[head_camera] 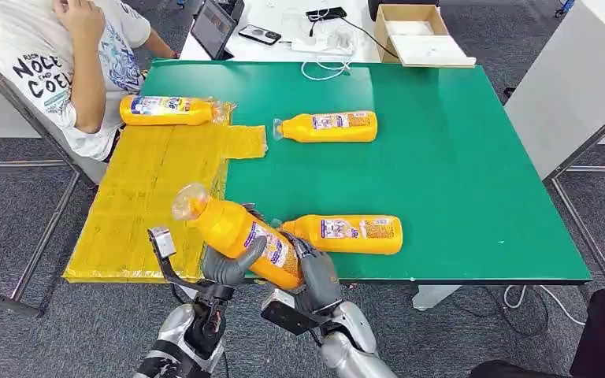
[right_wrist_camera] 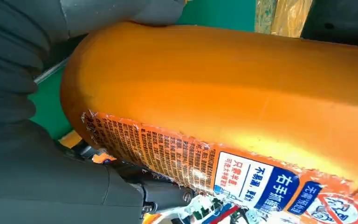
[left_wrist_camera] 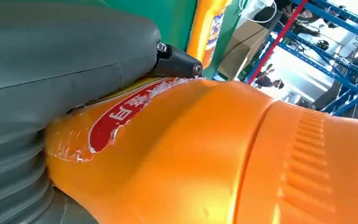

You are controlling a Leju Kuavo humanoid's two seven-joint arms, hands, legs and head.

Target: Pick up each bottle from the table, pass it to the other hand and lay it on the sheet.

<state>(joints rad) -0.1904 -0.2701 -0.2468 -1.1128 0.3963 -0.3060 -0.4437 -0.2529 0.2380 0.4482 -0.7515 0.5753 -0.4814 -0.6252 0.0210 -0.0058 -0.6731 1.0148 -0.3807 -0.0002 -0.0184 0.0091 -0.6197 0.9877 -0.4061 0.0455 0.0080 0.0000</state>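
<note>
While both hands grip it above the table's (head_camera: pixel 457 181) near edge, the orange bottle (head_camera: pixel 240 232) tilts cap-up toward the yellow sheet (head_camera: pixel 146 197): left hand (head_camera: pixel 232 266) apparently under its middle, right hand (head_camera: pixel 315 276) wrapping its base. Another bottle (head_camera: pixel 347 234) lies just beside it.

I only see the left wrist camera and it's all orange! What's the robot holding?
Observer: An orange bottle, tilted, cap up, with the left hand and right hand both on it.
Operator: Any bottle on the yellow sheet yet?
Observer: One bottle lies at the far end of the sheet, beside a seated person.
Operator: How many are left on the green table?
Observer: Two, lying flat: a near bottle and a far bottle.
</note>
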